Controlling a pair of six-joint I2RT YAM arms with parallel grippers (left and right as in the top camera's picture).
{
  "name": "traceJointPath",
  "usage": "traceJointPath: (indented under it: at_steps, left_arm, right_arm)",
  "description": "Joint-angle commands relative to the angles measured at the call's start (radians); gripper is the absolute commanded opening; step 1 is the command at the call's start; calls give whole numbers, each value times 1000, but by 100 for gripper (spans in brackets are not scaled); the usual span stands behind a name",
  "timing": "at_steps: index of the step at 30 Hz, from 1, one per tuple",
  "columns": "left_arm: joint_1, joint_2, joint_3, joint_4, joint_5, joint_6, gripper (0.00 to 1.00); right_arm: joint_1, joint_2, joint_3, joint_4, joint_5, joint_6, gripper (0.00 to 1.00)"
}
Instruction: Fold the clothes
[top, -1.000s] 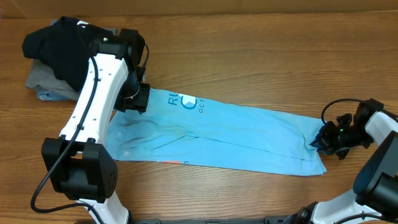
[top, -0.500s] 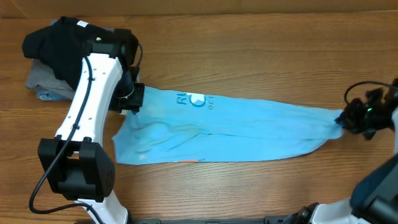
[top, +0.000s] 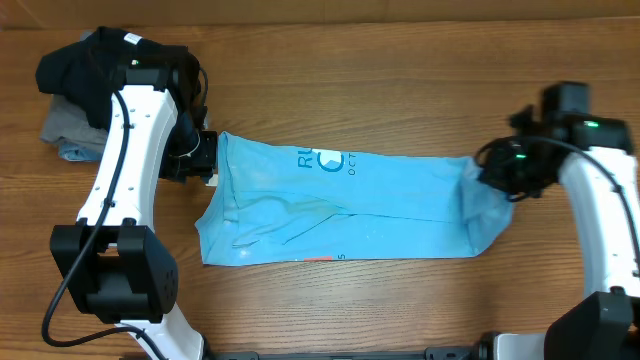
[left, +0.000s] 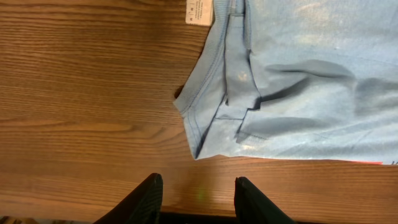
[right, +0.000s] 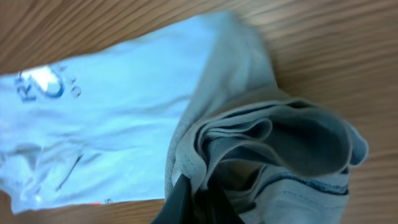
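The clothes, a sky-blue T-shirt (top: 340, 205) with dark blue print, lie in a long folded band across the table's middle. My right gripper (top: 497, 172) is shut on the shirt's bunched right end and holds it lifted above the band; in the right wrist view the gathered hem (right: 273, 143) wraps around the gripper (right: 199, 199). My left gripper (top: 205, 162) hovers at the shirt's left end. The left wrist view shows it (left: 198, 196) open over bare wood, with the shirt's corner (left: 211, 106) ahead of the fingertips and apart from them.
A black shirt (top: 85, 70) lies on grey folded garments (top: 62, 135) at the back left corner, just behind the left arm. A white label (left: 199, 11) shows at the blue shirt's edge.
My right gripper has carried the shirt's right end up and leftward from the far right, shortening the band. The left gripper has shifted a little left.
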Motion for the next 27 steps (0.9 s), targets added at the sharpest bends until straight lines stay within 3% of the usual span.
traceJointPath:
  at_steps: [1,5,12,22,27]
  left_arm:
    - [0,-19,26,-3,18,28,41]
    - [0,-22,27,-6,18,28,41]
    - [0,-22,27,-6,18,28,42]
    - [0,-22,27,-6,18,28,42]
    - [0,-22,27,-3,18,28,43]
  right_arm:
    - [103,10,8,16,56,94,4]
    - [182,30,-1,34,228,199,4]
    - [192,46,-47,71,227,198,4]
    - [-7,46,-49,57,510,190,4]
    - [-82,46,-26,44,447,182,4]
